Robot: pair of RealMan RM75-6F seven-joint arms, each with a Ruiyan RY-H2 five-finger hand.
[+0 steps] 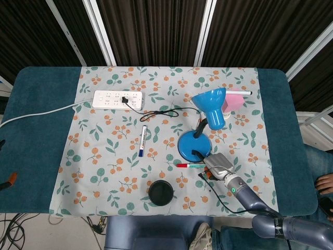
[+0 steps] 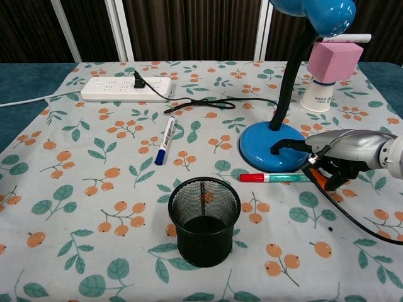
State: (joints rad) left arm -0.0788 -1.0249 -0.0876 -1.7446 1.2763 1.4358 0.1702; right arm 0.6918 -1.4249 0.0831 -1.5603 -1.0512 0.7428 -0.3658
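The red-capped green marker (image 2: 275, 178) lies flat on the floral tablecloth (image 2: 82, 189) at the right centre of the chest view, just in front of the blue desk lamp (image 2: 274, 154) base. The right hand (image 2: 343, 157) is at the lamp base, a finger extended onto the lamp's switch. A black mesh pen cup (image 2: 204, 220) stands lower centre.
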